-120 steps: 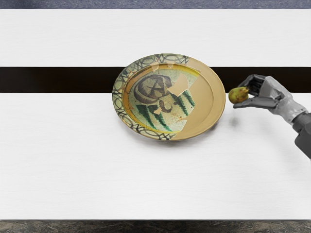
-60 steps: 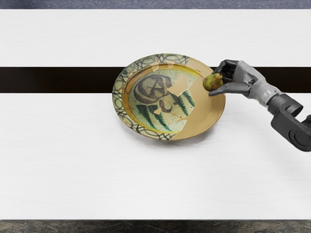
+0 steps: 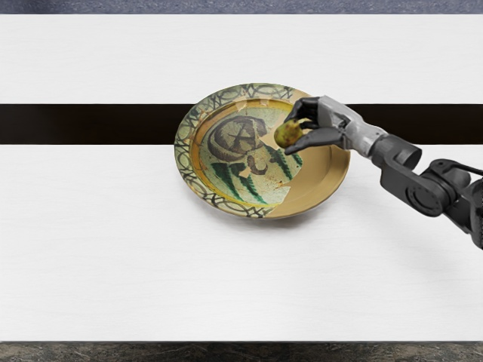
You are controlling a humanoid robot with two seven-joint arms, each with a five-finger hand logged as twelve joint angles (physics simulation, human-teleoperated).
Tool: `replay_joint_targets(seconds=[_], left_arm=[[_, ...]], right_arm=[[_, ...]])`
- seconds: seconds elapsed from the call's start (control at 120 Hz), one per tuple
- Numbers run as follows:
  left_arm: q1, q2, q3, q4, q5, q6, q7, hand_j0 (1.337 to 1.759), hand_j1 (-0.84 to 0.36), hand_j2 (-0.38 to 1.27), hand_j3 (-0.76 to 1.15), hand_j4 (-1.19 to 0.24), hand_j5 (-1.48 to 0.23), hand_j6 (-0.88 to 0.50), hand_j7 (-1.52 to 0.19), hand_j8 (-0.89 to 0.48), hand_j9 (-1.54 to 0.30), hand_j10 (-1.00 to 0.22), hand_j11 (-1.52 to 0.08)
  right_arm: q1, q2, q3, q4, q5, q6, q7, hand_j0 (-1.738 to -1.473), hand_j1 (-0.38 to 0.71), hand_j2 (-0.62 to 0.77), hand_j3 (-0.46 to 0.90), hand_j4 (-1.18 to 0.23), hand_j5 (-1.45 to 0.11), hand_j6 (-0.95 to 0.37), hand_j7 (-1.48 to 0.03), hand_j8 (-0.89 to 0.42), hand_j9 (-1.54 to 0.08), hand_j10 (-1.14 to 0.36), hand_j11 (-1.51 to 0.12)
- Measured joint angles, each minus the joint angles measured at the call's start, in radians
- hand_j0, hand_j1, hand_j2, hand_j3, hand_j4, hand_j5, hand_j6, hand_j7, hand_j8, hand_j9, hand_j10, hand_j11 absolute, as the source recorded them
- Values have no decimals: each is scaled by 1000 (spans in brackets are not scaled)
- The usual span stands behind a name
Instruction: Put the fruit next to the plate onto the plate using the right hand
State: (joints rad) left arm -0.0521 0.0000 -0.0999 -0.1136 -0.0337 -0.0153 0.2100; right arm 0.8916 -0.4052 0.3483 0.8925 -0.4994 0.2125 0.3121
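reaching in from the picture's right edge, the right robot hand point(image 3: 311, 127) is clasped on a small yellow-green fruit point(image 3: 287, 134), its fingers curled around it. the fruit is held over the plate point(image 3: 326, 170), a little right of centre, at the edge of the painted green and brown pattern; whether it touches the plate's surface cannot be told. the plate lies on the white table point(image 3: 151, 256), partly across a dark band point(image 3: 75, 124).
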Motion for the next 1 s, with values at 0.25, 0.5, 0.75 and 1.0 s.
replay_joint_targets(seconds=[0.25,0.5,0.75,1.0], left_arm=[[0,0,0,0,0,0,0,1658,331,3,0,-15,-19,-15,-19,-15,-19,-15,-19],[0,0,1,0,0,0,0,1658,331,3,0,-16,-20,-16,-20,-16,-20,-15,-20],[-1,0,-2,-8,-3,-4,0,1658,331,3,0,-15,-19,-15,-19,-15,-19,-15,-19],[-4,0,-4,-12,-4,-7,0,1658,331,3,0,-15,-19,-15,-19,-15,-19,-15,-19]], right_arm=[[23,37,7,-21,3,-2,-63,-1658,55,295,0,-456,-717,-336,-668,-267,-699,-395,-711],[33,-27,14,-8,8,95,-87,-1658,-231,88,0,-135,-211,-100,-196,-79,-206,-116,-209],[42,-225,15,-1,4,353,-85,-1658,-316,28,0,-40,-62,-30,-58,-24,-60,-35,-61],[43,-367,13,-2,0,394,-82,-1658,-341,10,0,-13,-18,-10,-17,-8,-18,-11,-18]])
